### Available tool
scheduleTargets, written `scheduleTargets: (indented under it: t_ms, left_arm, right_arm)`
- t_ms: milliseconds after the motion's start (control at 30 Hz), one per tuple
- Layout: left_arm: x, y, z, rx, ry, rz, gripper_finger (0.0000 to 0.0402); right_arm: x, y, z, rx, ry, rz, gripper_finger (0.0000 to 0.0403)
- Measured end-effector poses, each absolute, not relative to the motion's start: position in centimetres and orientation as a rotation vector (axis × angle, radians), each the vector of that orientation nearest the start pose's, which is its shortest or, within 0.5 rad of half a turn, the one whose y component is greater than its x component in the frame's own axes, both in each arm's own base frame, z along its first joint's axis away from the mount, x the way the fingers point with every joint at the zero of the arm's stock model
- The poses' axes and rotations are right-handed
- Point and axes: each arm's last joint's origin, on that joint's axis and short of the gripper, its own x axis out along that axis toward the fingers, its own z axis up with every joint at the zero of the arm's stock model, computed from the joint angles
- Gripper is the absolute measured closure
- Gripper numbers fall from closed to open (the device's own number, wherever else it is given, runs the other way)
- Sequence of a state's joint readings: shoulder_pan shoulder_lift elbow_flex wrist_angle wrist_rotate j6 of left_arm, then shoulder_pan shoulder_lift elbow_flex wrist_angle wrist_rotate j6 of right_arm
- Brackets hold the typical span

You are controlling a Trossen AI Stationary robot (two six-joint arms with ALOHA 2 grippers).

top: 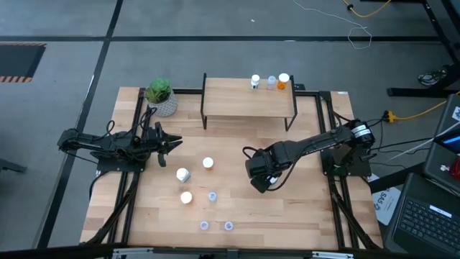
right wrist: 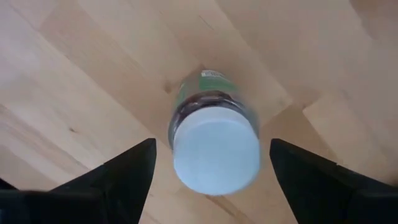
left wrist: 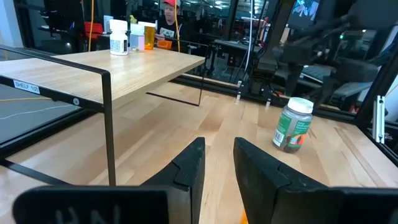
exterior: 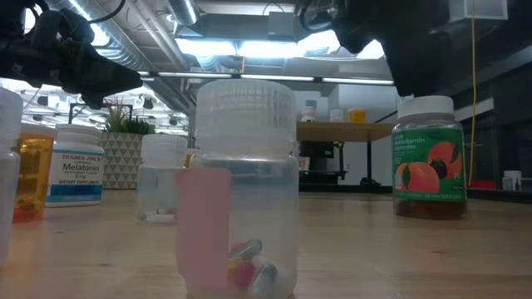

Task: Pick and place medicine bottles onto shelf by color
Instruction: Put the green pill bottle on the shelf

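Hovering directly above the large greenish bottle with the white cap (right wrist: 214,140), the right gripper (top: 260,173) is seen with its jaws spread wide on either side of the cap and nothing gripped between them. The bottle stands upright on the light wooden worktop (top: 302,216), right of centre, so its long axis runs straight up toward the gripper; a straight descent is judged to be what the coming grasp calls for. The right arm is plainly the nearer one. The left gripper (top: 171,142) is held over the left part of the worktop, beside the green plant in a white pot (top: 161,96), its jaws only narrowly parted and empty. The low shelf with a light wood top and thin black legs (top: 237,101) stands at the far edge, with three small bottles (top: 270,81) already gathered at its right end. Several white-capped and small clear bottles (top: 195,180) are left standing near the worktop's middle
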State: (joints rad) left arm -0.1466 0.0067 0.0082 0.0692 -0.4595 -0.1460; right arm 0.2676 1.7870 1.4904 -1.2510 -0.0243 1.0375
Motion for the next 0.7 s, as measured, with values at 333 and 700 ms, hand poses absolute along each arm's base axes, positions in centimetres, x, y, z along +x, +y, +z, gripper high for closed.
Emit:
scheduleTargets:
  t_ms: [333,700]
  left_arm:
    - [9.5,-0.1,17.2,-0.127,-0.084,0.309,0.0321]
    - [9.5,-0.1,17.2,-0.069,-0.075,0.311,0.0321]
  right_arm:
    - [31.3,8.9,21.8,0.709,1.521,-0.551,0.0085]
    - [31.7,9.0,21.8,0.712,1.497,-0.539,0.0086]
